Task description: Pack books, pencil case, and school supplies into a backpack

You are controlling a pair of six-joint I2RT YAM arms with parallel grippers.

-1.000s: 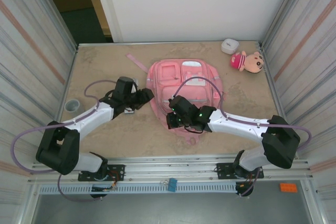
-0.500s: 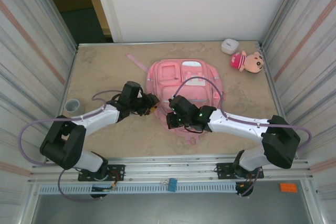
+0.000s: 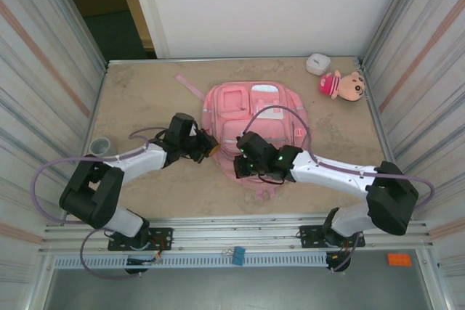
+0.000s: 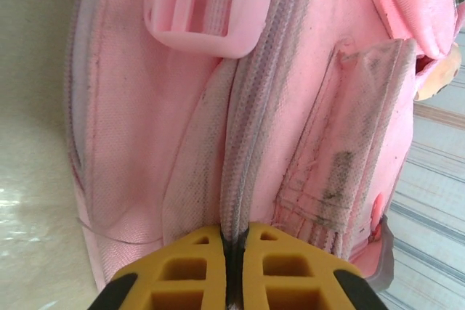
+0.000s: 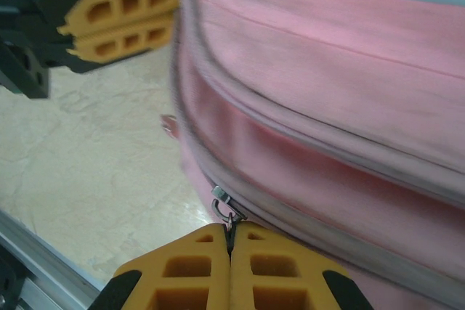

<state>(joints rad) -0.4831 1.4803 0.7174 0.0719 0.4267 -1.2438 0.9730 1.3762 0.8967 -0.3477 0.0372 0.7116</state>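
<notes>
The backpack (image 3: 254, 117) lies flat in the middle of the tabletop (image 3: 145, 92), front pockets up, with both arms reaching in at its near end. Our left gripper (image 4: 234, 234) is closed almost completely at the bag's left edge. The zipper track (image 4: 243, 143) runs straight into the thin gap between its fingers, so we judge it is pinching the seam fabric there. Our right gripper (image 5: 231, 234) is also closed tight, and the small metal zipper pull (image 5: 226, 208) stands up from between its fingertips, so we take it to be clamped on the tab. The step looks like drawing the main zipper open while the other side anchors the bag. The main risk is that the tab is tiny and only its lower end sits in the foam, so a pull off the line of the track could slip it out. If the left pinch is shallow, the soft fabric may bunch or the bag may drag across the tabletop, leaving the slider where it is. The two grippers also sit near each other, so a wide sweep could bring them into contact.
</notes>
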